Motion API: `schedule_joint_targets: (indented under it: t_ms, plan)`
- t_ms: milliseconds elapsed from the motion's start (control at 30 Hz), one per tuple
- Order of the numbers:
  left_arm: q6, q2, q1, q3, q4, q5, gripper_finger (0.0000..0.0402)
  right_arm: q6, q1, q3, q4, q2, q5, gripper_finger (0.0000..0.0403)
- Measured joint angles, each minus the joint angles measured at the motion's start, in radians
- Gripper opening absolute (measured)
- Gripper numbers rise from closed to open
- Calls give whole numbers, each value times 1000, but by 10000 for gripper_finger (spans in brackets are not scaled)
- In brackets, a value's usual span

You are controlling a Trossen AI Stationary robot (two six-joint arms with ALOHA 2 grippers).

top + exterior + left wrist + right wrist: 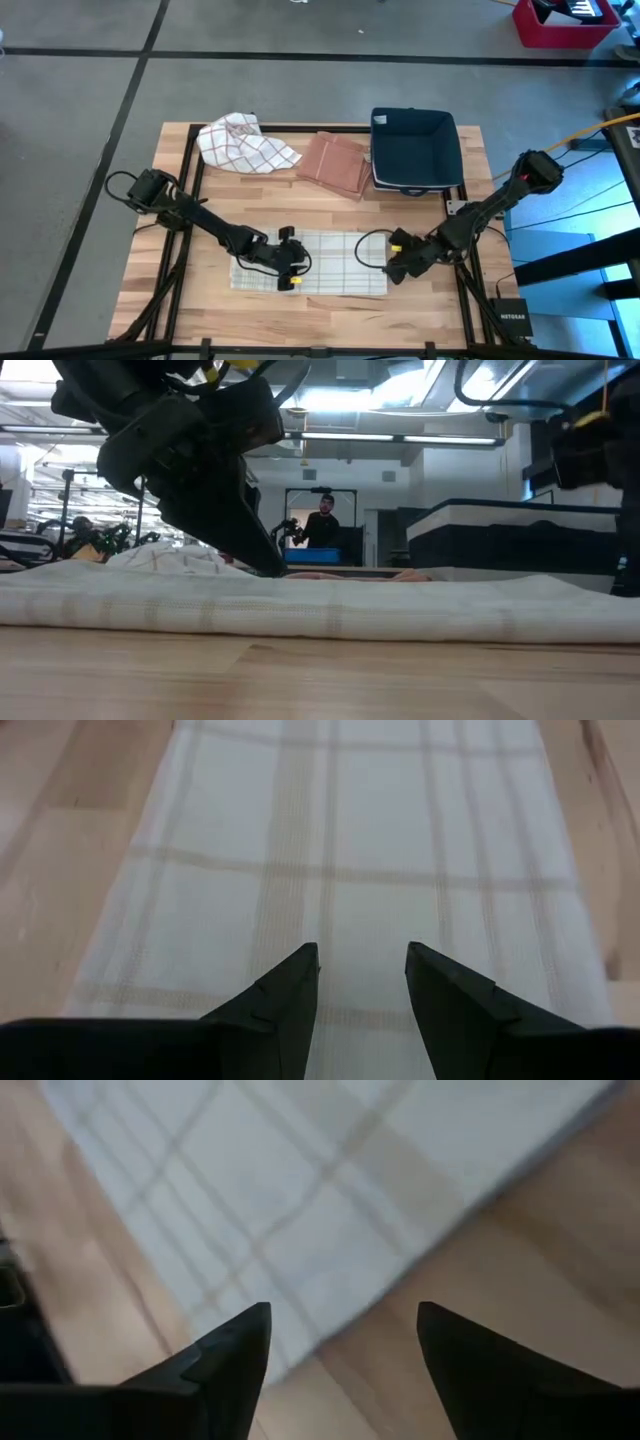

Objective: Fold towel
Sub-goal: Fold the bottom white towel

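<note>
The towel [325, 262] is thin, limp checked cloth that will likely sag and crease when lifted, so an edge or corner should give the surest hold. It lies flat on the table [420, 310], spread ahead of the left gripper [362, 982], whose fingers stand partly apart above the cloth, clamping nothing. The right gripper [345, 1345] has its fingers partly apart and empty, the towel's corner just beyond their tips.
</note>
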Motion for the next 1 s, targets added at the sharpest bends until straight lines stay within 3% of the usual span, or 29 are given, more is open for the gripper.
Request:
schedule_joint_targets:
  t_ms: [133, 400, 767, 1000]
  plan:
    - [9, 0, -4, 0, 0, 1, 145, 48, -1, -76, 78, 1, -27, 253]
    - [13, 0, -3, 0, 3, 1, 145, 104, 0, -149, 225, 22, 34, 253]
    - [-7, -1, -3, 0, 3, 1, 145, 131, 0, -151, 414, 167, 123, 252]
    - [-7, -2, -3, 0, 3, 2, 145, 135, 0, -153, 456, 188, 178, 252]
